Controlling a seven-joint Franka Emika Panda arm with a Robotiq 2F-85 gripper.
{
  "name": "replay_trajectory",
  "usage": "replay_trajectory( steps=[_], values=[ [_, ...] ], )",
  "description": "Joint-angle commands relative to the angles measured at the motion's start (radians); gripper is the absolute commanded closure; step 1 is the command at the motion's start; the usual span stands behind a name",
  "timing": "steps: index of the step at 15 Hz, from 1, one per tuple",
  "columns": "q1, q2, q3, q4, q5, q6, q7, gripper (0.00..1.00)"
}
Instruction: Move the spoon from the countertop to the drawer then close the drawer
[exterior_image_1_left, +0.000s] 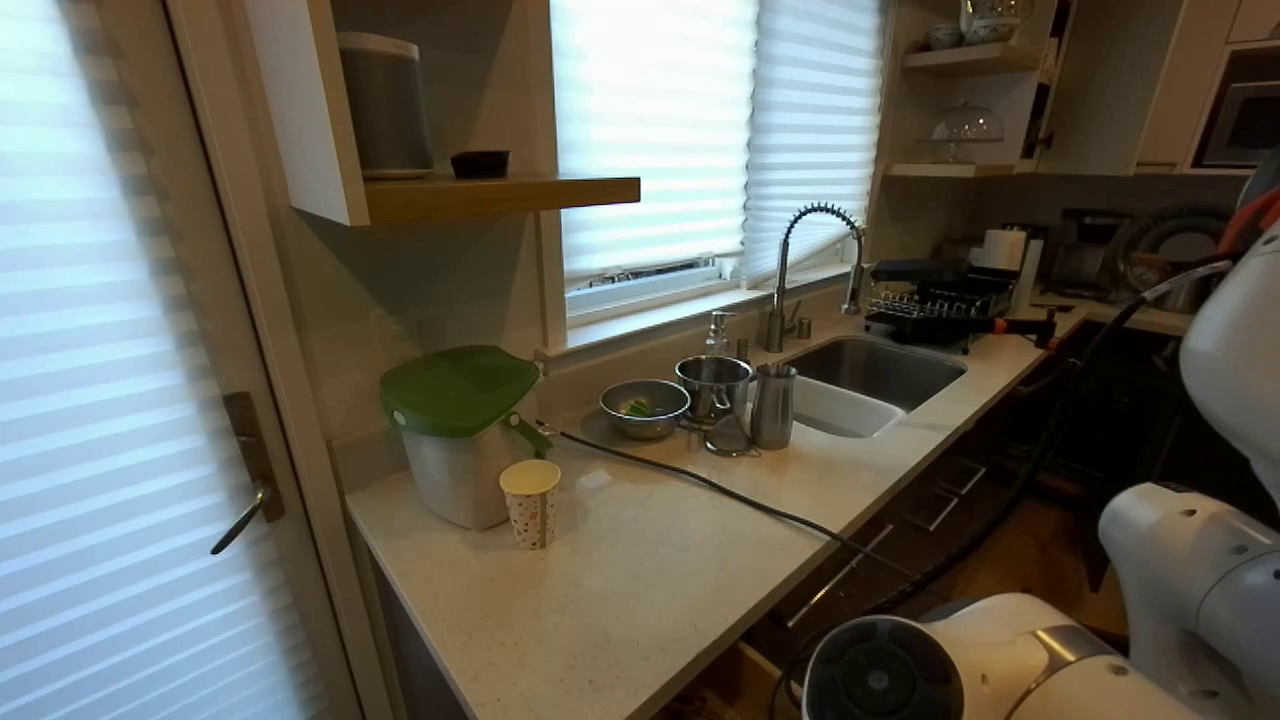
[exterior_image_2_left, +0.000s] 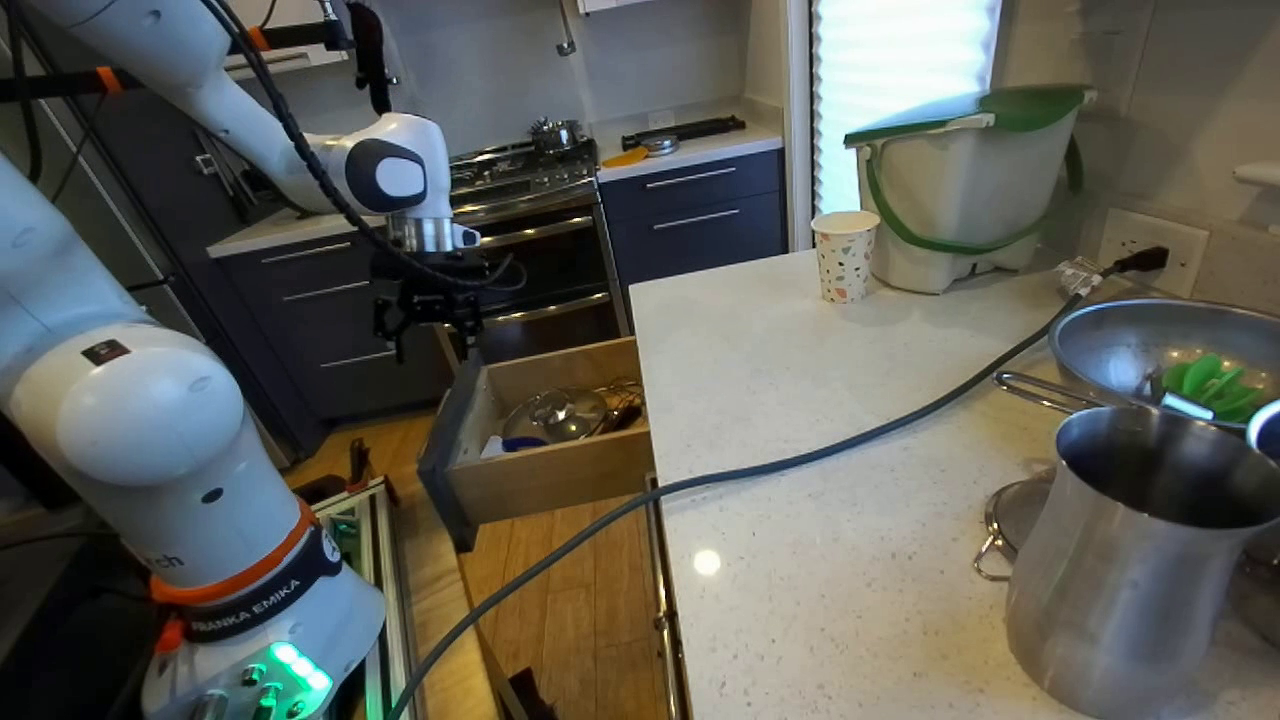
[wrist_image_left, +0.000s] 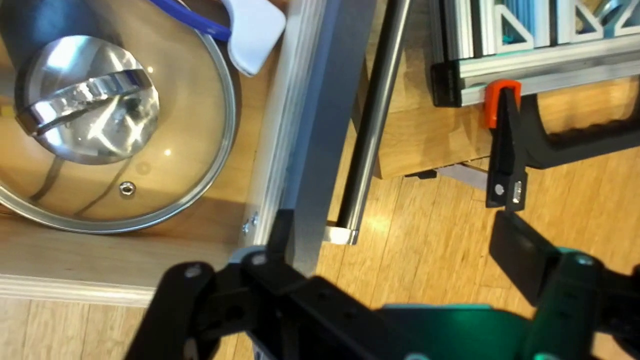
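Hanging near the front of the pulled-out drawer: 1 black gripper, its 2 fingers spread wide, holding nothing. In the wrist view 1 finger overlaps the end of the drawer's dark front (contact cannot be told); 1 metal handle runs along that front. Drawer contents: 1 glass lid; 1 white piece meeting a blue strip at the lid's rim; further items, too small to sort. Spoon: cannot be picked out in any view. Counter, seen in both exterior views: 1 paper cup, upright, just beside 1 green-lidded bin; 1 metal bowl, green item inside; 1 steel jug, upright; 1 strainer near the jug; 1 dark cord, laid across.
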Motion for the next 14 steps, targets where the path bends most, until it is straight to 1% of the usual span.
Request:
replay_trajectory(
  steps=[1, 5, 7, 10, 12, 14],
  values=[
    [-0.009, 0.043, 0.026, -0.036, -0.099, 0.123, 0.057, 0.00],
    [-0.017, 0.090, 0.035, -0.071, -0.187, 0.276, 0.180, 0.00],
    [-0.024, 0.102, 0.036, -0.079, -0.250, 0.312, 0.263, 0.00],
    [-0.042, 0.110, 0.033, -0.084, -0.386, 0.342, 0.393, 0.00],
    [-0.058, 0.114, 0.030, -0.082, -0.481, 0.345, 0.467, 0.00],
    [-0.069, 0.119, 0.030, -0.077, -0.553, 0.345, 0.533, 0.00]
  ],
)
